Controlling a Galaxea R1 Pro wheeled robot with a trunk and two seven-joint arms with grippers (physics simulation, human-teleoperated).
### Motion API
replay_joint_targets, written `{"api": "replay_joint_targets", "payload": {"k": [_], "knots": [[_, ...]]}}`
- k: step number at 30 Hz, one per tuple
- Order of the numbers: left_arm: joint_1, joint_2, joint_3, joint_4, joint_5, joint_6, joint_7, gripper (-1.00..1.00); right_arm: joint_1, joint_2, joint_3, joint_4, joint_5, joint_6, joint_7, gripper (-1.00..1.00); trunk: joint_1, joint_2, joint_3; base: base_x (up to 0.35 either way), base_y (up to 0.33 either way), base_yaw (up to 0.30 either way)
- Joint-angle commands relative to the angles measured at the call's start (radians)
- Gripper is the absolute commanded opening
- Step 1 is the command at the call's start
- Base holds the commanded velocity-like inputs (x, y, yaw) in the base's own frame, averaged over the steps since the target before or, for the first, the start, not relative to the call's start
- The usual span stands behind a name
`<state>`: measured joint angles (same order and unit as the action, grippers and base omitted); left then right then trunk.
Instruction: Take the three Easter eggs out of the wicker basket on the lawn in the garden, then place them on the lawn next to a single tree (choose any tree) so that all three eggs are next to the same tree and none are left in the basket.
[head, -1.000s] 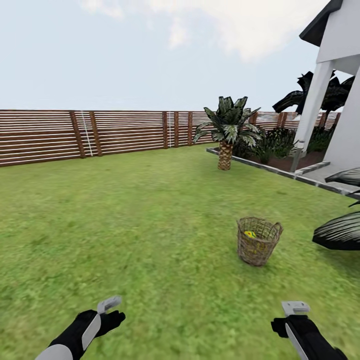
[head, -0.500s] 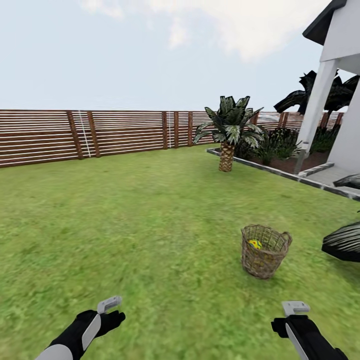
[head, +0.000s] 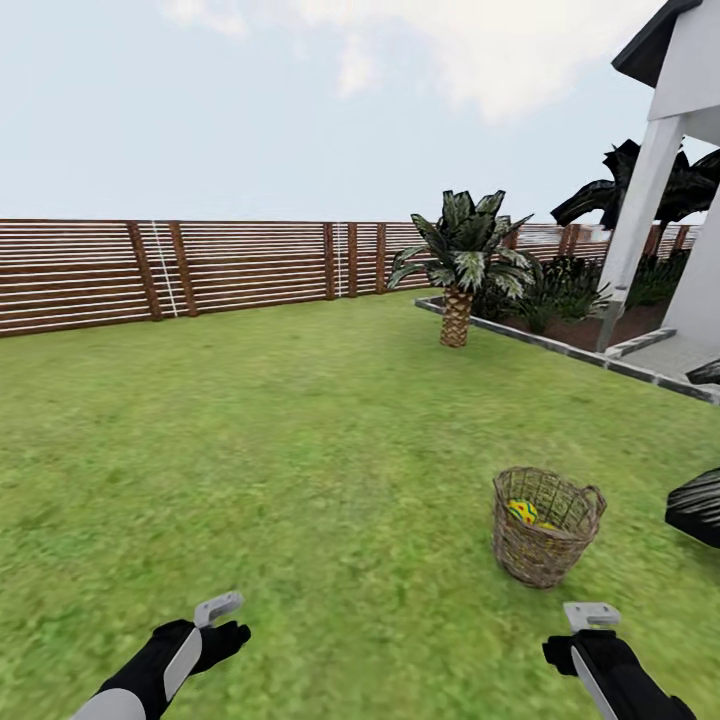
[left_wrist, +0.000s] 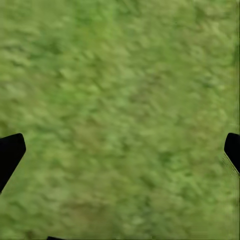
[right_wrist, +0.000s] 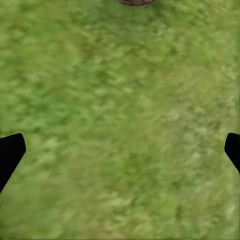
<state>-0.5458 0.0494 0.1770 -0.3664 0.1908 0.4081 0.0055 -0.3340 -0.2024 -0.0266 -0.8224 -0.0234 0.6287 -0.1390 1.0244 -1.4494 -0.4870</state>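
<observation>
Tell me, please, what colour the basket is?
Brown woven wicker basket, best seen in the head view.

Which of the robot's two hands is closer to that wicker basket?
The right gripper: the wicker basket stands on the lawn just ahead of it, while the left gripper hovers over grass far across from it.
</observation>
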Motion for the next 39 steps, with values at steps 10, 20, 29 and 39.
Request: {"api": "replay_joint_targets", "payload": {"k": [10,20,29,39], "knots": [[0.0,-0.001,0.004,-0.002,0.007,0.006,0.001,1.0,0.0,0.0,0.001,-0.001,-0.003,0.005,-0.004,1.0,0.001,-0.001,-0.001,0.345,0.0,0.0],[0.0,0.0,0.004,-0.002,0.007,0.006,0.001,1.0,0.0,0.0,0.001,-0.001,-0.002,0.006,-0.004,1.0,0.001,-0.001,-0.001,0.345,0.0,0.0],[0.0,0.0,0.004,-0.002,0.007,0.007,0.001,1.0,0.0,0.0,0.001,-0.001,-0.003,0.005,-0.004,1.0,0.001,-0.001,-0.001,0.345,0.0,0.0],[0.0,-0.003,0.003,-0.002,0.007,0.006,0.001,1.0,0.0,0.0,0.0,-0.001,-0.002,0.005,-0.004,1.0,0.001,-0.001,-0.001,0.345,0.0,0.0]]}}
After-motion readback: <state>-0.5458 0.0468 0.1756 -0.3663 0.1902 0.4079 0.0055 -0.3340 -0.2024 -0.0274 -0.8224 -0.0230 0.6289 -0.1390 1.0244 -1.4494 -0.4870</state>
